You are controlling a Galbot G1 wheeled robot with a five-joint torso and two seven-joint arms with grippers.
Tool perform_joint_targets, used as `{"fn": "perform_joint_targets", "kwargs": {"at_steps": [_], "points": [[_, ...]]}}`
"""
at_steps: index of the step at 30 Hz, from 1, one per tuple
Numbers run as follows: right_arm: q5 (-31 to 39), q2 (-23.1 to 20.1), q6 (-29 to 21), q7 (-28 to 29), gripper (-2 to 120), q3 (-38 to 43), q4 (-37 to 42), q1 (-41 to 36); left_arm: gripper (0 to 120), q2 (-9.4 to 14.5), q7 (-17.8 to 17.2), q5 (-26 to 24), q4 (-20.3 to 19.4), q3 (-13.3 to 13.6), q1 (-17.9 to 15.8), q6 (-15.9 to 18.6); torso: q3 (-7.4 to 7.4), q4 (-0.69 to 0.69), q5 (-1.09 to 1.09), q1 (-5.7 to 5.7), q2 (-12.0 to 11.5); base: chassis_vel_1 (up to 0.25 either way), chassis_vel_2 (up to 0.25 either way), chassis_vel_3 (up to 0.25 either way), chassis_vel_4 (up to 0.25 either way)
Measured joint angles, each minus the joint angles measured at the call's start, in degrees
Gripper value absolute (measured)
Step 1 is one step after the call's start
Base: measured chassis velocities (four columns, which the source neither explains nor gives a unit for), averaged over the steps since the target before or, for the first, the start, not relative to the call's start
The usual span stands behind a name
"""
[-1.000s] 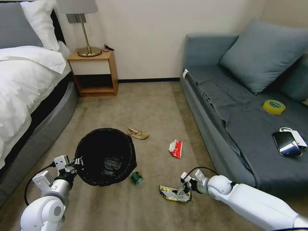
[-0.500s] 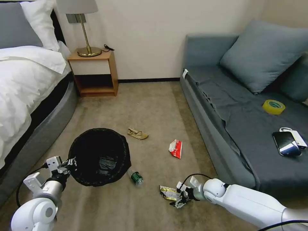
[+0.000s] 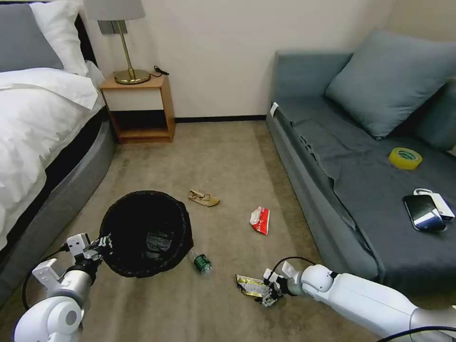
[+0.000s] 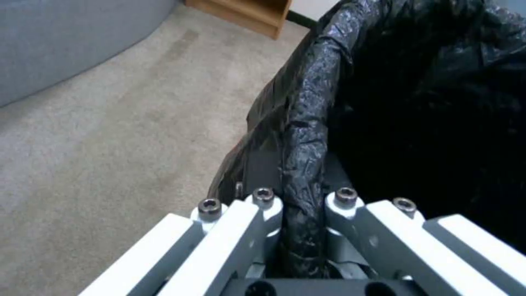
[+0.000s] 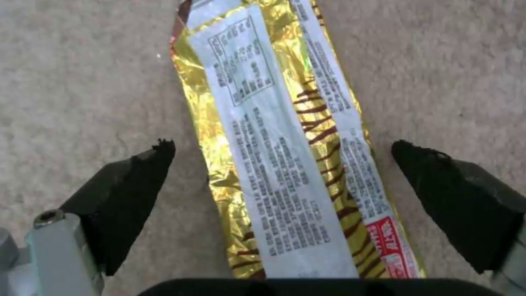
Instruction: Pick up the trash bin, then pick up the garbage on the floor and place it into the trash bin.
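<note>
The trash bin [image 3: 186,227], lined with a crinkly black bag, hangs low over the carpet at the lower left. My left gripper [image 3: 101,244] is shut on its near rim; the left wrist view shows both fingers [image 4: 263,205] pinching the bag-covered rim [image 4: 312,102]. The garbage lies on the floor: crumpled tan paper [image 3: 204,198], a red-and-white packet [image 3: 260,220], a small green-label bottle [image 3: 201,262] beside the bin, and a gold snack wrapper [image 3: 250,285]. My right gripper [image 3: 269,290] is open down at the wrapper [image 5: 274,164], one black fingertip [image 5: 142,164] on each side of it.
A bed [image 3: 42,142] runs along the left, and a wooden nightstand [image 3: 140,107] with a lamp stands by the far wall. A grey sofa [image 3: 370,190] on the right carries a yellow tape roll [image 3: 405,158] and a black phone [image 3: 423,212]. Bare carpet lies between them.
The left arm has carried the bin leftward, uncovering more of the bottle. My right gripper has dropped lower and closer to the carpet, its open fingers now astride the gold wrapper.
</note>
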Motion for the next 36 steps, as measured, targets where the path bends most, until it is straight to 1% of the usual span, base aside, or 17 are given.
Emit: {"fn": "perform_joint_targets", "kwargs": {"at_steps": [2,5,6,7,9,10,14,15,17,19,22,24,27,28,31,33,36], "points": [[-0.13,0.06,0.03,0.02,99,0.07,-0.08,-0.05,3,-0.02,0.00,0.01,-0.01,-0.01,0.00,-0.01,0.00,0.00,0.00,0.00,0.00,0.000,0.000,0.000,0.000],[-0.70,0.25,0.27,0.30,86,0.40,-0.33,-0.27,3,-0.20,0.00,0.08,-0.07,-0.06,-0.05,-0.01,0.00,0.00,-0.01,0.00,0.00,0.000,0.000,0.000,0.000],[-0.70,0.25,0.27,0.30,86,0.40,-0.33,-0.27,3,-0.20,0.00,0.08,-0.07,-0.06,-0.05,-0.01,0.00,0.00,-0.01,0.00,0.00,0.000,0.000,0.000,0.000],[-0.87,0.30,0.39,0.35,82,0.48,-0.45,-0.31,3,-0.29,0.00,0.12,-0.07,-0.06,-0.09,-0.01,0.00,-0.01,-0.02,0.00,0.01,0.000,0.000,0.000,0.000],[-1.07,0.38,0.65,0.36,73,0.74,-0.68,-0.41,3,-0.51,0.00,0.26,-0.09,-0.04,-0.17,-0.01,-0.01,-0.02,-0.06,0.00,0.02,0.000,0.000,0.000,0.000],[-1.07,0.38,0.65,0.36,73,0.74,-0.68,-0.41,3,-0.51,0.00,0.26,-0.09,-0.04,-0.17,-0.01,-0.01,-0.02,-0.06,0.00,0.02,0.000,0.000,0.000,0.000],[-1.22,0.44,1.09,0.25,54,0.95,-0.83,-0.64,3,-0.78,0.00,0.38,-0.10,0.10,-0.33,-0.01,-0.02,-0.02,-0.02,-0.01,0.03,0.000,0.000,0.000,0.000],[-1.22,0.44,1.09,0.25,54,0.95,-0.83,-0.64,3,-0.78,0.00,0.38,-0.10,0.10,-0.33,-0.01,-0.02,-0.02,-0.02,-0.01,0.03,0.000,0.000,0.000,0.000],[-1.29,0.43,1.29,0.25,47,1.09,-0.94,-0.71,3,-0.89,-0.01,0.44,-0.12,0.13,-0.41,-0.01,-0.01,0.00,0.01,-0.01,0.03,0.000,0.000,0.000,0.000],[-1.30,0.43,1.36,0.25,45,1.18,-0.99,-0.78,3,-0.92,-0.02,0.51,-0.12,0.18,-0.45,-0.01,-0.01,0.01,0.00,-0.01,0.03,0.000,0.000,0.000,0.000],[-1.37,0.41,1.70,0.28,33,1.41,-1.10,-0.98,3,-1.12,-0.05,0.77,-0.11,0.38,-0.64,0.02,-0.01,0.02,0.04,-0.01,0.02,0.000,0.000,0.000,0.000],[-1.37,0.40,1.74,0.29,31,1.48,-1.10,-1.02,3,-1.17,-0.06,0.85,-0.10,0.43,-0.68,0.03,-0.01,0.02,0.04,0.00,0.02,0.000,0.000,0.000,0.000],[-1.41,0.26,1.84,0.79,21,2.17,-0.96,-1.24,3,-1.32,-0.16,1.18,0.02,0.56,-0.81,0.09,0.00,0.03,0.06,0.00,0.00,0.000,0.000,0.000,0.000],[-1.45,0.15,1.82,1.07,17,2.44,-0.95,-1.27,3,-1.38,-0.21,1.26,0.05,0.62,-0.87,0.11,0.00,0.04,0.06,0.00,0.00,0.000,0.000,0.000,0.000],[-1.53,-0.09,1.81,1.38,12,2.92,-0.92,-1.37,3,-1.46,-0.26,1.45,0.10,0.76,-1.00,0.16,0.01,0.01,0.02,0.00,-0.01,0.000,0.000,0.000,0.000],[-1.65,-0.52,1.85,1.80,1,4.34,-0.40,-1.64,3,-1.56,-0.34,1.72,0.11,0.97,-1.21,0.28,0.01,-0.01,0.00,0.00,0.00,0.000,0.000,0.000,0.000],[-1.65,-0.76,1.92,2.05,0,5.96,0.39,-1.97,3,-1.56,-0.37,1.87,0.20,1.07,-1.32,0.32,0.01,-0.01,0.01,0.00,-0.01,0.000,0.000,0.000,0.000]]}}
